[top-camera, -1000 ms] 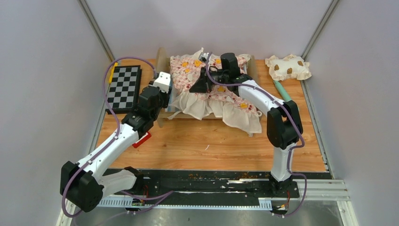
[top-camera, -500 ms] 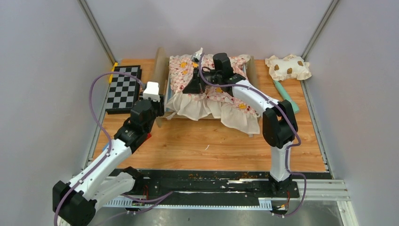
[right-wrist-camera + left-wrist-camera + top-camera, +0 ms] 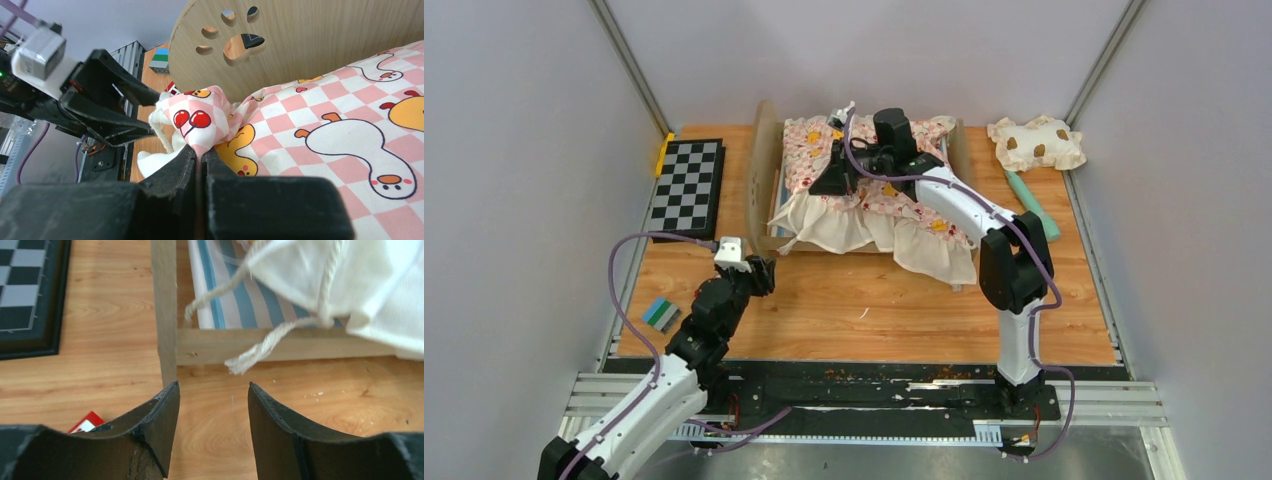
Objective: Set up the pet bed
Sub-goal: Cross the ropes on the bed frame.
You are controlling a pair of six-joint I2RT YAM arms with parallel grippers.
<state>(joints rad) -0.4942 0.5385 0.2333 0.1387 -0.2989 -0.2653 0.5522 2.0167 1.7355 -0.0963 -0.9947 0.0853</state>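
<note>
Black-and-white checkerboard [image 3: 686,186] lies far left. I see my left gripper [image 3: 214,390] unclenched, holding nothing, over the wooden table [image 3: 320,420] near the front corner of the pet bed [image 3: 764,150]. That bed stands back centre (paw-print headboard [image 3: 310,40] at its left end). My right gripper [image 3: 200,152] pinches the pink checkered cushion [image 3: 350,100] lying on it.

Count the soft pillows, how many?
2. The pink checkered ruffled cushion lies on the light-wood pet bed; the small cream brown-spotted pillow sits far right on the wooden table. None seems hidden.
</note>
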